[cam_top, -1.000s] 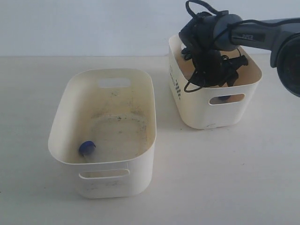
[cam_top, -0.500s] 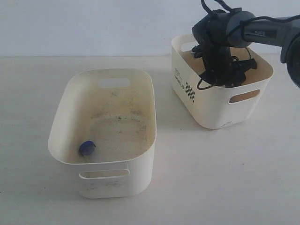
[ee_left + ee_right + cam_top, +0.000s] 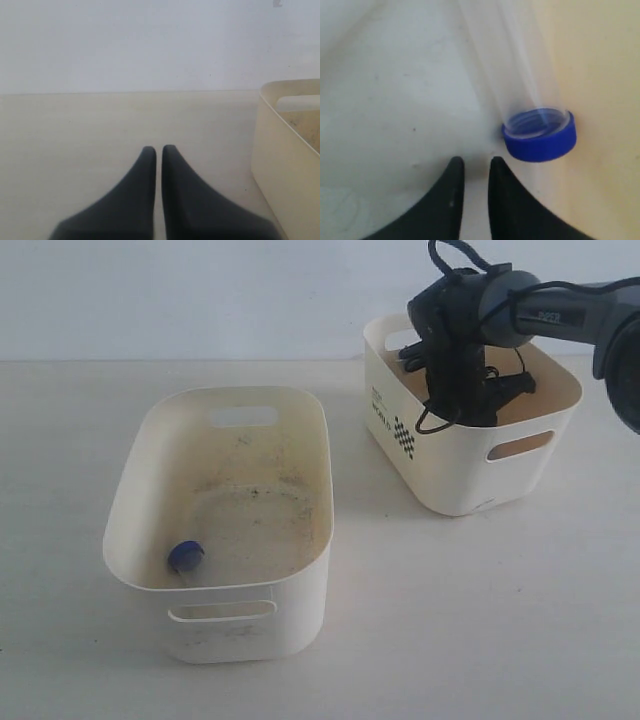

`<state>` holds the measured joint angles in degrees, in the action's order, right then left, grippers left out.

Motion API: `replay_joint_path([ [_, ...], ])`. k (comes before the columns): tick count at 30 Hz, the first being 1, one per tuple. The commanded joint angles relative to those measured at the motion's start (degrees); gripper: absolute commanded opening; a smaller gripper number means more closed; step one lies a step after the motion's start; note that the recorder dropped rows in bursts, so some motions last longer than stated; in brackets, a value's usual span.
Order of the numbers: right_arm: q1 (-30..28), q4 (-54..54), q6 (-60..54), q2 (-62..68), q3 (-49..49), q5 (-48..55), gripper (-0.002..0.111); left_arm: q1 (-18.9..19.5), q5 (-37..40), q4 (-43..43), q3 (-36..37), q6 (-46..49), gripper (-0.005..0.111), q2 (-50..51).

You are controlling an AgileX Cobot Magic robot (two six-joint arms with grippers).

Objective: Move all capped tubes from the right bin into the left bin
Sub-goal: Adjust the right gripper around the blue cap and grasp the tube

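One blue-capped tube (image 3: 185, 556) lies in the front-left corner of the left bin (image 3: 300, 600); the others apparently remain; the right claw (image 3: 475, 162), down in the right bin (image 3: 450, 475), is narrowly spread and empty, another blue-capped tube (image 3: 540, 135) just beside it; the left claw (image 3: 155, 150) is pressed together.

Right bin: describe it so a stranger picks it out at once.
Two cream bins stand on the pale table. The right bin is the farther one, with the right gripper reaching into it. Unlike the wider, grimy-floored left bin, it is smaller and bears a black checkered mark on its side.
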<state>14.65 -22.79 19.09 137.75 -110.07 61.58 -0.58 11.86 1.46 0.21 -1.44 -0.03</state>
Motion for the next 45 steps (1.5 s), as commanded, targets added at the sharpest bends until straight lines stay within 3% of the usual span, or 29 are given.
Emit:
replay_joint_path([
  [1, -0.40, 4.98, -3.57, 1.09, 0.17, -0.12, 0.000, 0.02, -0.26, -0.36, -0.21, -0.54, 0.004, 0.03],
  [8, -0.16, 5.69, -14.78, -2.59, -0.35, -1.18, 0.001, 0.02, -0.26, -0.36, -0.21, -0.54, 0.004, 0.03],
  [10, -0.16, 3.87, -16.22, -3.57, -0.35, -3.17, 0.013, 0.02, -0.26, -0.36, -0.21, -0.54, 0.004, 0.03],
  [12, -0.16, 3.87, -16.22, -3.67, -0.35, -4.45, 0.035, 0.02, -0.26, -0.36, -0.21, -0.54, 0.004, 0.03],
  [13, -0.16, 3.98, -16.22, -3.42, -0.35, -5.17, 0.053, 0.02, -0.26, -0.36, -0.21, -0.54, 0.004, 0.03],
  [16, -0.16, 2.13, -16.22, -3.16, -0.35, -5.61, 0.063, 0.02, -0.26, -0.36, -0.21, -0.54, 0.004, 0.03],
  [22, -0.16, -4.93, -16.22, -3.06, -0.35, -6.62, 0.063, 0.02, -0.26, -0.36, -0.21, -0.54, 0.004, 0.03],
  [37, -0.16, -4.95, -16.00, 1.73, -0.35, -5.55, 0.063, 0.02, -0.26, -0.36, -0.21, -0.54, 0.004, 0.03],
  [45, -0.16, -5.03, -16.14, 3.95, -0.35, -4.66, 0.038, 0.02, -0.26, -0.36, -0.21, -0.54, 0.004, 0.03],
])
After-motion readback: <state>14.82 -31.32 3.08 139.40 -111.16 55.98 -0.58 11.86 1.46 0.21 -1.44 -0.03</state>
